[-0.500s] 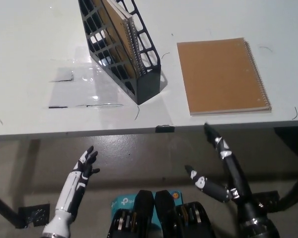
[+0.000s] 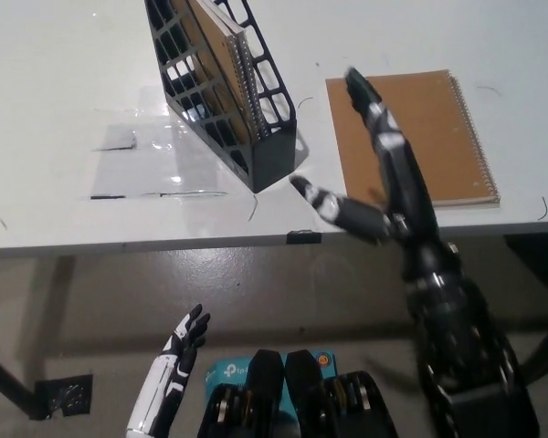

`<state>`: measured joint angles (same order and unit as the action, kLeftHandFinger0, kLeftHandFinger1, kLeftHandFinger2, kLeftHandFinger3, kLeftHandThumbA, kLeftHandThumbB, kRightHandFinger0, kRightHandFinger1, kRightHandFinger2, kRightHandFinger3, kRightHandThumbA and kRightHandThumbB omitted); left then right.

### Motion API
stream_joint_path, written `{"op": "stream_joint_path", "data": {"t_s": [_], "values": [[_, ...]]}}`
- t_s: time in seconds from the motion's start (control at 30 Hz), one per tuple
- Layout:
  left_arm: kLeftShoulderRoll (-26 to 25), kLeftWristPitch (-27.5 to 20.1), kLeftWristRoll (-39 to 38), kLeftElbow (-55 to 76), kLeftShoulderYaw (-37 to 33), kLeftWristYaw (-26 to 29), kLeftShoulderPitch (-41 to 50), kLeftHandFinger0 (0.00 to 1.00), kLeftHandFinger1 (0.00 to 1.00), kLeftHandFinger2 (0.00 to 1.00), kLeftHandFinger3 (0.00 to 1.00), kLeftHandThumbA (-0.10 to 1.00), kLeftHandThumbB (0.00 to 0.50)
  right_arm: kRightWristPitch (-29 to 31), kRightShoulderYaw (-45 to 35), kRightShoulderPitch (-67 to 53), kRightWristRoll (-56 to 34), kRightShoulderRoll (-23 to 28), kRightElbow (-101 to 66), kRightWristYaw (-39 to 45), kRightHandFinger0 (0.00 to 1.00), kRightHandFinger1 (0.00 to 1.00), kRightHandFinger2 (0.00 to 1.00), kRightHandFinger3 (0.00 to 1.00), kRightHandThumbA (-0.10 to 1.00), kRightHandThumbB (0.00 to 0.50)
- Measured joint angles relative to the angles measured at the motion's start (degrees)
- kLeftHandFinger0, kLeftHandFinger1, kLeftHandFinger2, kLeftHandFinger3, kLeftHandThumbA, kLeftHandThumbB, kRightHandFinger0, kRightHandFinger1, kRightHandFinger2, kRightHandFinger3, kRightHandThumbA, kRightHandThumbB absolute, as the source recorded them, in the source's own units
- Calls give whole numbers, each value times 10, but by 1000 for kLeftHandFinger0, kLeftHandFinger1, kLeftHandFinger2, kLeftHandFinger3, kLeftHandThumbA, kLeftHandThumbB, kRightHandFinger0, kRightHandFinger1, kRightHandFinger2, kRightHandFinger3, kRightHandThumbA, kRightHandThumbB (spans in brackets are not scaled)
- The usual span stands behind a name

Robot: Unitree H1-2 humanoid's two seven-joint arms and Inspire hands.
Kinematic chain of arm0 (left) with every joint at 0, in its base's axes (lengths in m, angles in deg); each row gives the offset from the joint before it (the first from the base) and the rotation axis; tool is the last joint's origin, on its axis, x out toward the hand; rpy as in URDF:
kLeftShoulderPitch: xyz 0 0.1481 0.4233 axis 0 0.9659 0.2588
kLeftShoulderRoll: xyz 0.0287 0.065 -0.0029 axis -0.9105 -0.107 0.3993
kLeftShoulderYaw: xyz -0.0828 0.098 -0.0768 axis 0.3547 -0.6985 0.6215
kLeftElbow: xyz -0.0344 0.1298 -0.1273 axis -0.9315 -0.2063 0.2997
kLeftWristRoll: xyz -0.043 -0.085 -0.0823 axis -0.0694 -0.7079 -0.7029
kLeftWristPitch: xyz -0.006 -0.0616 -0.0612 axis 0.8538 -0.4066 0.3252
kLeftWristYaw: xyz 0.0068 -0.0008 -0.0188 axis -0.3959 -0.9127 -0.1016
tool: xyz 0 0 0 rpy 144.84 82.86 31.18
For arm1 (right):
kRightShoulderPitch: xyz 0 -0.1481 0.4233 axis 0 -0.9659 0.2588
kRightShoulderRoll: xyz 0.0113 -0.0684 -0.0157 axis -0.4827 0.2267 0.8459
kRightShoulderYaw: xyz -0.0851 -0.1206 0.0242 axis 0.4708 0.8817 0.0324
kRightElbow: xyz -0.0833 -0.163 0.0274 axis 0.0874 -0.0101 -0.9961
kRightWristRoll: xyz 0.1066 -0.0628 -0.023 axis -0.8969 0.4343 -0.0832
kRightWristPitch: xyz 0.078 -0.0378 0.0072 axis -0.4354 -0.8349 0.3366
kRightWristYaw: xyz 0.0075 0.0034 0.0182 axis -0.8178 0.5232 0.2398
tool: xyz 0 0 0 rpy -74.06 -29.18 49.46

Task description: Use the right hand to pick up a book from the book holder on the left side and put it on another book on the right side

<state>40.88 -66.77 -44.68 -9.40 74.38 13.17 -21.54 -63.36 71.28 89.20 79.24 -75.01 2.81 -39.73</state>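
Left robot hand [image 2: 184, 339]: white, low at near left, below the tabletop edge, fingers spread, holding nothing.

Right robot hand [image 2: 374, 173]: black, raised over the near edge of the tabletop [image 2: 55, 109], between holder and flat book. Wide open, nothing in it. Long fingers [image 2: 384, 123] point far, lying over the left part of the flat book; one digit sticks out left toward the holder's near corner. It touches nothing below.

Flat book [image 2: 438, 137]: brown cover, spiral binding along its right edge, lies on the tabletop at right, close to the near edge. Left strip partly hidden by the hand.

Holder [image 2: 247, 119]: black lattice file rack, stands left of the flat book, runs from near-centre to far-left. Near end just beside the open hand.

Book [image 2: 221, 55]: brown, spiral-bound, standing upright inside the holder, spiral facing right. Top end cut off by the frame.

Clear tape patch [image 2: 155, 164] with glare on the tabletop, left of the holder.
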Motion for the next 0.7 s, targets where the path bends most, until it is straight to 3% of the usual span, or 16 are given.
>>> {"op": "stream_joint_path", "data": {"t_s": [0.17, 0.3, 0.47, 0.7], "values": [[-1, -1, -1, 0, -4, -3, 3, 1000, 1000, 1000, 1000, 1000, 335, -24, -9, 89, -8, 1, 104, 6, 1000, 1000, 1000, 1000, 959, 286], [-4, -1, -8, -1, -8, -14, 3, 1000, 1000, 1000, 1000, 1000, 336, -39, -9, 150, -9, 1, 181, 13, 1000, 1000, 1000, 1000, 965, 322], [-11, -1, -12, -4, -9, -22, 3, 1000, 1000, 1000, 1000, 1000, 353, -50, -8, 209, -10, -10, 261, 19, 1000, 1000, 1000, 1000, 946, 301], [-11, -2, -12, -5, -9, -23, 3, 1000, 1000, 1000, 1000, 1000, 352, -50, -9, 256, -9, -23, 339, 17, 1000, 1000, 1000, 1000, 964, 325]]}}
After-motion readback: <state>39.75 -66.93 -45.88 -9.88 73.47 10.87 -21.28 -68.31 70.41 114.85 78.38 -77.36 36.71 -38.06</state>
